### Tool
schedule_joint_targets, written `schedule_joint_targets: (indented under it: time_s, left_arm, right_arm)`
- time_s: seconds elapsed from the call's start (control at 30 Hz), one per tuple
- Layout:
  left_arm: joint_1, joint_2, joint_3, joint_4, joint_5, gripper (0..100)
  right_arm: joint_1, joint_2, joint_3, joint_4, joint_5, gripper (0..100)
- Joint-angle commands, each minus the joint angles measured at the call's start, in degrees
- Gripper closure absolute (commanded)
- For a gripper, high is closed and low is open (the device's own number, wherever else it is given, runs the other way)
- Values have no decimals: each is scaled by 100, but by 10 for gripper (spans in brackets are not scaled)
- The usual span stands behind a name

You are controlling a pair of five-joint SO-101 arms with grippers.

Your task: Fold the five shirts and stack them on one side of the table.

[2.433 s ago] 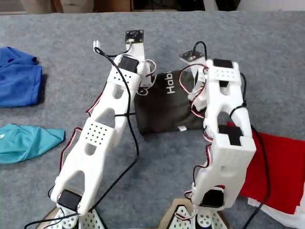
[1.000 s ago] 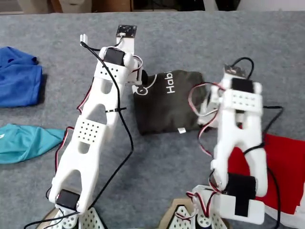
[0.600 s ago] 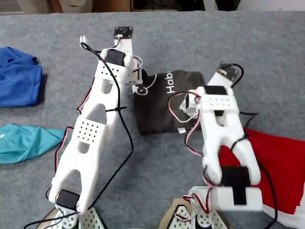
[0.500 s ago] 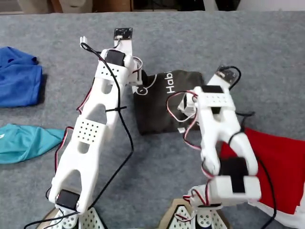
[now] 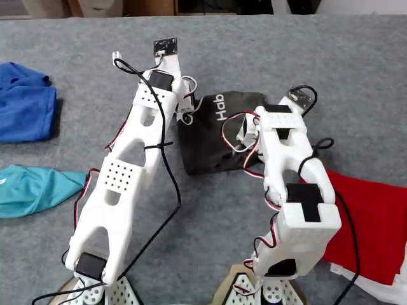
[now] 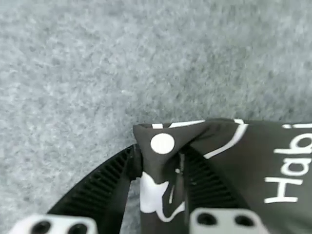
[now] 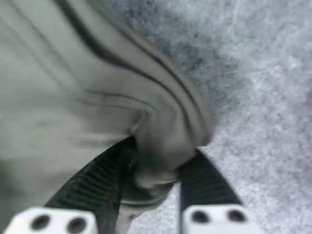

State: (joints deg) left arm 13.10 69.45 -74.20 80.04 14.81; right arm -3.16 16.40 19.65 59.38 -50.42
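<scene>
The grey felt-covered table (image 5: 356,70) filled the scene, and the two white arms rose from its near edge, the left arm (image 5: 124,178) stretched far out over the middle and the right arm (image 5: 292,171) bent more steeply beside it. A red shirt (image 5: 375,222) lay spread at the right edge, partly under the right arm, with a strip of white shirt (image 5: 381,289) showing beneath it at the near right corner. The dark shirt (image 5: 203,143), folded into a rough block with white print on top, sat in the middle of the table between the two arm tips. A blue shirt (image 5: 25,105) lay bunched at the far left, and a teal shirt (image 5: 32,187) lay crumpled nearer on the same side, well apart from the dark one. The left claw (image 6: 158,165) was closing on the dark shirt's left corner, a fold of printed cloth between its ribbed black fingers (image 6: 114,178). The right claw (image 7: 158,161) was closed on the shirt's opposite edge, a thick roll of the layers caught between its fingers (image 7: 105,180), just above the felt.
</scene>
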Motion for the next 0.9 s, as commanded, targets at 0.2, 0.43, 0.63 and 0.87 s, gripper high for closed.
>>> schedule_joint_targets:
  time_s: [0.2, 0.43, 0.63, 0.87]
  left_arm:
    - [211, -259, 35, -70, 273, 981]
    - [246, -321, -9, -53, 396, 982]
    - [281, -426, -835, 466, 651, 982]
    - [571, -514, -2215, 1222, 1257, 982]
  right_arm:
    - [-75, 48, -215, 519, 97, 993]
    - [-57, -110, -224, 527, 105, 994]
    - [163, -1182, -189, 527, 211, 994]
    - [1015, -2774, -180, 941, 299, 994]
